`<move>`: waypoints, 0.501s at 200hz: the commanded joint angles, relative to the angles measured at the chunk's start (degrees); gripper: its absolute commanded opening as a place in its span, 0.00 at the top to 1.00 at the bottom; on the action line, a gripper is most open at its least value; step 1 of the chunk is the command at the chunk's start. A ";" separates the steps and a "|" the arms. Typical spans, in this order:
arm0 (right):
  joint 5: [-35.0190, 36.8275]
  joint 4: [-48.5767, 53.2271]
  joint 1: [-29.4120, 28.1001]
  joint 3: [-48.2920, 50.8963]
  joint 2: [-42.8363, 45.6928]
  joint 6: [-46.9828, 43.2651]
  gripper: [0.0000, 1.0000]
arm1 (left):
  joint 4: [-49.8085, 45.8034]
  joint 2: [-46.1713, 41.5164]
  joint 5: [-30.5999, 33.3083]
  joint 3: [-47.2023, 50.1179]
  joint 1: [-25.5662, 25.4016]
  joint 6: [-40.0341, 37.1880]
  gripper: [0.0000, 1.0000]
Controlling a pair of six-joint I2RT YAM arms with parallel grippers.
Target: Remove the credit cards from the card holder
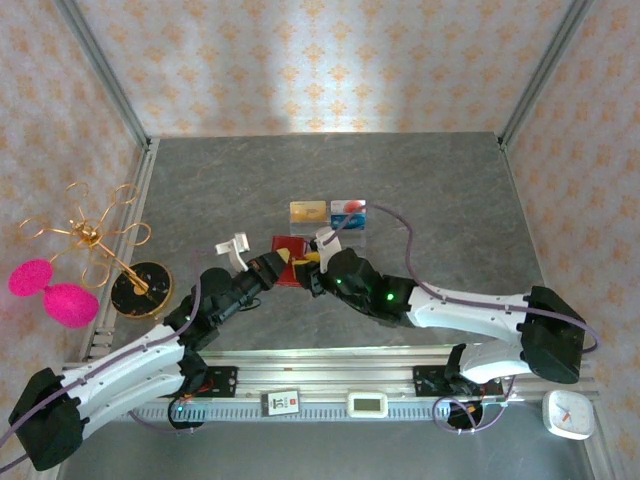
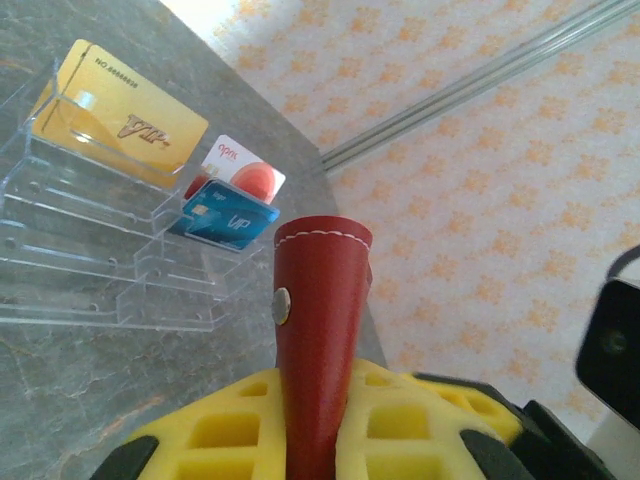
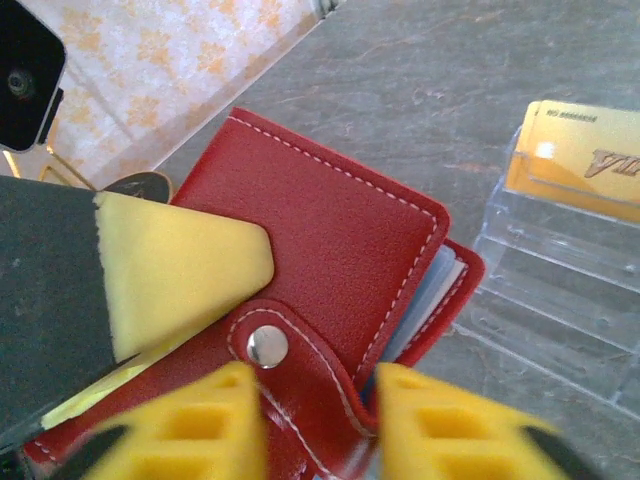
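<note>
The dark red card holder (image 1: 288,262) is held up off the table between both arms, folded closed with its snap strap (image 3: 300,362) fastened. My left gripper (image 2: 320,432) is shut on its left edge, yellow pads pressed to both faces of the holder (image 2: 320,300). My right gripper (image 3: 320,425) comes from the other side. Its yellow fingertips sit tight against the strap on each side, just below the cover (image 3: 330,215). The left gripper's pad (image 3: 180,270) lies on that cover. Pale sleeve edges (image 3: 430,290) peek out; the credit cards are hidden inside.
A clear acrylic tiered stand (image 1: 330,228) sits just beyond the holder with a gold card (image 1: 307,211) and a blue, white and red card (image 1: 348,210). A gold wire ornament (image 1: 90,238) with pink puffs (image 1: 70,303) stands at the left edge. A white timer (image 1: 570,413) lies near right.
</note>
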State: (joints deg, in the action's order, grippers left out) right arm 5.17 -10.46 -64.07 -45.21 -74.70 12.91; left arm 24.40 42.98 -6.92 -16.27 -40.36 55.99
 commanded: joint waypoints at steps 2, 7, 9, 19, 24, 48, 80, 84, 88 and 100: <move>7.68 -2.07 0.80 1.76 2.43 3.37 0.94 | 0.35 -0.55 -4.90 -3.49 -1.34 1.93 1.00; 7.46 -2.60 1.15 2.39 2.97 4.47 0.96 | -0.65 -0.45 -4.94 -3.72 -1.43 2.02 1.00; 7.26 -2.65 1.32 2.58 3.15 5.02 0.97 | -1.00 -0.45 -4.95 -3.80 -1.47 2.02 1.00; 6.45 -2.96 2.47 3.47 3.81 7.80 0.99 | -2.24 -0.40 -5.12 -3.78 -1.61 1.96 1.00; 5.96 -3.23 2.84 4.04 4.13 9.15 0.99 | -2.67 -0.57 -5.12 -3.57 -1.73 2.01 1.00; 3.60 -3.39 4.04 5.91 5.40 13.63 1.00 | -1.59 -2.24 -4.60 -1.29 -1.72 2.58 1.00; -6.57 -12.27 5.15 12.35 11.00 14.25 1.00 | 5.65 -2.01 -6.61 1.75 -1.73 2.16 1.00; -7.85 -13.03 5.40 12.92 11.54 14.30 1.00 | 6.31 -1.59 -7.13 1.93 -1.74 2.18 1.00; -8.73 -13.40 5.65 13.26 11.89 14.58 1.00 | 6.71 -1.17 -7.58 1.99 -1.74 2.05 1.00; -10.83 -12.60 6.39 13.64 12.59 15.02 1.00 | 7.15 0.27 -8.69 1.90 -1.81 1.72 1.00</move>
State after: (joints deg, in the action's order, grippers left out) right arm -2.07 -18.94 -60.16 -33.15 -64.99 25.91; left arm 26.48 41.98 -11.75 -15.07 -41.80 57.71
